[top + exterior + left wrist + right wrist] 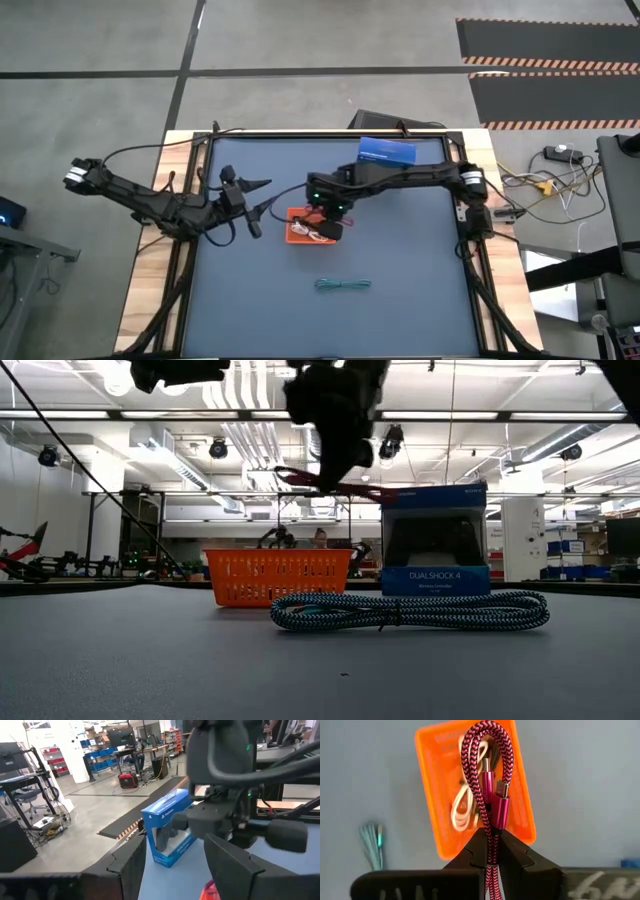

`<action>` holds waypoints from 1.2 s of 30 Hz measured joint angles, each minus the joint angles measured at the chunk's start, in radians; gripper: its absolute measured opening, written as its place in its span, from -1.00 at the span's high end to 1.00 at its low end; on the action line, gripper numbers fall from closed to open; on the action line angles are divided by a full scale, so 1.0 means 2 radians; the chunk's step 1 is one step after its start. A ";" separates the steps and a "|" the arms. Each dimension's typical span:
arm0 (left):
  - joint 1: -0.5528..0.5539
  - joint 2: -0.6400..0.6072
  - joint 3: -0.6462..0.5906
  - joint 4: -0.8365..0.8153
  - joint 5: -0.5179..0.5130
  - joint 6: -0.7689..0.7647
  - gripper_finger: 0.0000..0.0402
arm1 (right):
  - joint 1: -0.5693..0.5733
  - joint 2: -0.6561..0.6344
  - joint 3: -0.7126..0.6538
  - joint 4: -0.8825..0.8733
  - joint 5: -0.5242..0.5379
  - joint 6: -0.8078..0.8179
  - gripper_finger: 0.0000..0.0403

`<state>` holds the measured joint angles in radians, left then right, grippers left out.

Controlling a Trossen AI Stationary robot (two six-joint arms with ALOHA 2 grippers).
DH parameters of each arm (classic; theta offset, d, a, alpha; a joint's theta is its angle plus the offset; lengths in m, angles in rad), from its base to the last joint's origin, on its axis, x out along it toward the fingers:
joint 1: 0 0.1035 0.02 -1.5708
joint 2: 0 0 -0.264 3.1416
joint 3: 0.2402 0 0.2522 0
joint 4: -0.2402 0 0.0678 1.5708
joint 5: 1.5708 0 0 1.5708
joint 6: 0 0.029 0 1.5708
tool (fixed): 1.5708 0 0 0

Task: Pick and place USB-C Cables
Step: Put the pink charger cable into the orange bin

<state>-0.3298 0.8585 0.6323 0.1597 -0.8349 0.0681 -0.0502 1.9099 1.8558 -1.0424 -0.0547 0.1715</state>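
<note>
The pink-red braided USB-C cable hangs pinched in our right gripper jaws above the orange plastic basket; released off-centre, its loop could catch the rim.

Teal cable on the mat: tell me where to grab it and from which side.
Grip the teal cable across the middle of its bundle, coming straight down from above. It lies flat on the mat as a long, narrow coil, with open space around it and the orange tray well apart. Closing across the narrow width should gather all the strands; its looped ends look easier to slip off.
</note>
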 joint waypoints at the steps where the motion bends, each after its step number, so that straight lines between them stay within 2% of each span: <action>1: 0.000 -0.004 0.000 -0.005 0.000 -0.001 0.08 | -0.002 0.009 0.010 0.000 0.000 0.000 0.94; 7: 0.000 -0.019 -0.001 -0.025 0.000 -0.005 0.08 | -0.005 0.060 0.069 0.001 -0.006 0.012 0.94; 13: 0.000 -0.017 -0.001 -0.026 0.001 -0.005 0.08 | -0.008 0.105 0.106 -0.001 -0.065 0.036 0.94; 16: 0.000 -0.014 -0.001 -0.024 0.002 -0.005 0.08 | -0.010 0.119 0.118 0.000 -0.068 0.048 0.94; 28: -0.002 -0.014 -0.001 -0.024 0.001 -0.006 0.08 | -0.028 0.130 0.117 0.007 -0.063 0.072 0.94; 36: -0.003 -0.013 -0.001 -0.025 -0.001 -0.006 0.08 | -0.027 0.130 0.093 0.030 -0.064 0.080 0.94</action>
<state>-0.3348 0.8322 0.6304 0.1104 -0.8364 0.0563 -0.1036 2.1698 2.0425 -0.9819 -0.1833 0.3307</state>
